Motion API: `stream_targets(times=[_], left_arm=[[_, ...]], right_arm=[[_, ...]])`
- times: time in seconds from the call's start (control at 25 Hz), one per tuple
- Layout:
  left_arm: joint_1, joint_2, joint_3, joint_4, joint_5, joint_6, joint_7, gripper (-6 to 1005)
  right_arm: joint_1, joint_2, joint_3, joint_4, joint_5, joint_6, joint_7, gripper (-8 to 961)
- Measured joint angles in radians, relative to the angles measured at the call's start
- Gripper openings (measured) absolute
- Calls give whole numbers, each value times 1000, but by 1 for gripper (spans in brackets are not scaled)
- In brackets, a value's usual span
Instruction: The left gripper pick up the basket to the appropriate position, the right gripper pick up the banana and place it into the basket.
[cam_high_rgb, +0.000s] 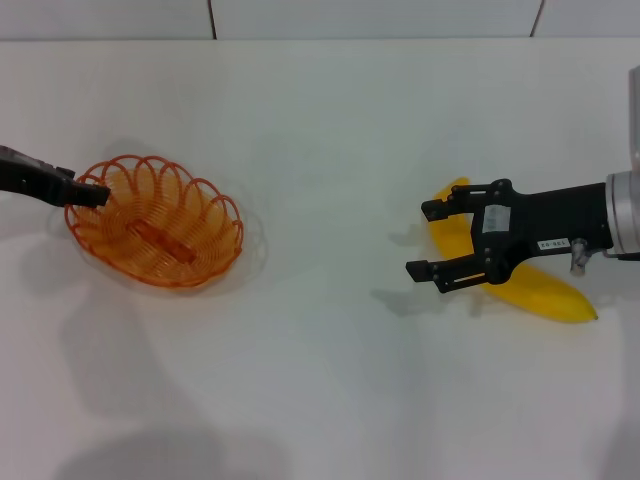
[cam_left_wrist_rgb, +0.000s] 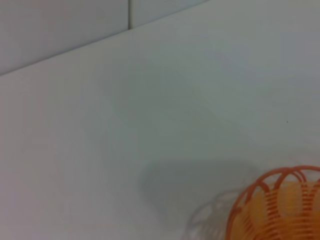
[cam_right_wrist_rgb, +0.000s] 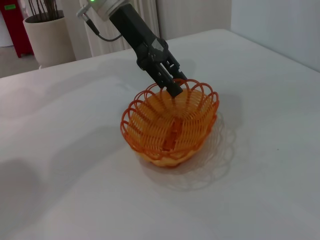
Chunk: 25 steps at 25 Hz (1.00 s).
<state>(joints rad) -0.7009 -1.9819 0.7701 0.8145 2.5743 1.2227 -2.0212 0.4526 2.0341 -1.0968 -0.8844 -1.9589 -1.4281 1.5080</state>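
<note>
White bench (cam_high_rgb: 330, 130) under it all, smooth and flat.

Orange wire basket (cam_high_rgb: 200, 225) on the left side of it, well apart from the banana. Looks light and see-through, with thin loops all round the top. Probably a bit bendy, so likely to tip or swing if held by one side only. Best held at the rim, on a loop, with a firm pinch.

Yellow banana (cam_high_rgb: 545, 290) on the right side, lying flat on the bench. Looks smooth and a bit slippery, firm outside but soft inside, so easy to bruise. Heavier than the basket, most likely. Best held across the thick middle, not too hard, so no rolling and no squashing.

Right gripper (cam_high_rgb: 418, 240) over the banana, fingers spread wide and holding nothing, tips pointing out past the banana's top end. Looks like a need to line up with the middle first.

Left gripper (cam_right_wrist_rgb: 170, 82) at the basket's far left rim, fingers part open there.
</note>
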Motion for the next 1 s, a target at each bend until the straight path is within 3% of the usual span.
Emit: stream_targets(times=[0.56,1.0], left_arm=[[-2,-10,0,-13,0,-25,4,562],[3,-11,0,-12,1,-39,4,372]], right_arm=[[0,0,0,1,0,0,0,878],[0,0,0,3,0,0,0,878]])
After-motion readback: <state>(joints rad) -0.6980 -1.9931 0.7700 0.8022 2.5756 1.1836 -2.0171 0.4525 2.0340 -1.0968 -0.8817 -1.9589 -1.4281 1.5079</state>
